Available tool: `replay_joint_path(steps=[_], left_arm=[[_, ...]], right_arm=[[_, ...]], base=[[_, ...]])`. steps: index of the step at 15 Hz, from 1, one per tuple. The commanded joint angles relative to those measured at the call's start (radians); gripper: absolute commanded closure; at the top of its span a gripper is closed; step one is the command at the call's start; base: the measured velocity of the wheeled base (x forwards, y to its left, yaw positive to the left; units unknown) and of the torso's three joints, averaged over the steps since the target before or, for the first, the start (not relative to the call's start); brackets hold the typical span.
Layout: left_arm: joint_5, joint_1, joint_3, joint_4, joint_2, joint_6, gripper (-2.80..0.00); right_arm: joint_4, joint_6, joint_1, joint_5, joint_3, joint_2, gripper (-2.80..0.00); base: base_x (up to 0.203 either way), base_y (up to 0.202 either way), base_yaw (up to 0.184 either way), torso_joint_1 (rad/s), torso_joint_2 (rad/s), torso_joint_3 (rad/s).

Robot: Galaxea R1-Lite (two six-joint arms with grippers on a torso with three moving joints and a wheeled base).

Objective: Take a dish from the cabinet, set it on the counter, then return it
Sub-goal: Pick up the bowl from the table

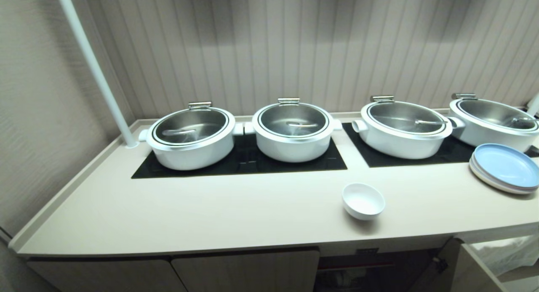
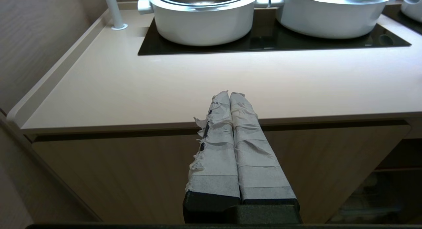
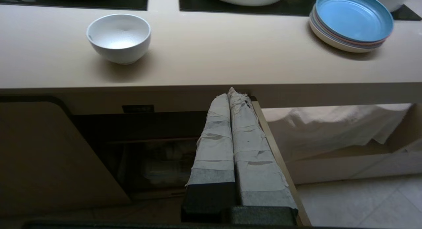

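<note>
Bench: a long, smooth cream-beige bench (image 1: 210,216) with a raised lip along the back and left edges; two black glass panels (image 1: 244,159) are set into it.
Room: vertically ribbed beige wall panelling (image 1: 269,43) behind, a plain wall on the left, and a white pole (image 1: 94,69) rising from the back left corner of the bench.
Cabinet: the cabinet (image 1: 244,269) sits under the bench; the doors on the left are closed, while the bay below the bowl stands open and dark, with its door (image 3: 280,163) swung outward. A small black label (image 3: 137,108) sits above the opening.
Dish: a small, glossy white bowl (image 1: 363,200), round and deep-sided, empty, standing upright on the bench near the front edge, in front of the gap between the two glass panels.
Around it: four large white lidded pots (image 1: 191,136) in a row on the glass panels behind; a stack of flat plates (image 1: 505,168), blue on top, to the right of the bowl and well apart from it.
In the way: bare bench surrounds the bowl.
Left end effector: the left end effector (image 2: 229,95) has its taped fingers pressed together, holding nothing, in front of a closed cabinet door.
Right end effector: the right end effector (image 3: 230,93) has its fingers together, empty, below the bench edge by the open door.
</note>
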Motion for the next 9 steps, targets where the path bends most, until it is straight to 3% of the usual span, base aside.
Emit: replay_joint_path(steps=[1,9], left_arm=[[0.001,0.0,0.0,0.0,0.0,0.0,0.0],[0.0,0.0,0.0,0.0,0.0,0.0,0.0]], right_arm=[[-0.022,-0.001,-0.01,0.036,0.05,-0.096,0.0],[0.042,0.0,-0.038,0.116,0.079,-0.303,0.0]], base=[[0.0,0.0,0.0,0.0,0.0,0.0],[0.0,0.0,0.0,0.0,0.0,0.0]])
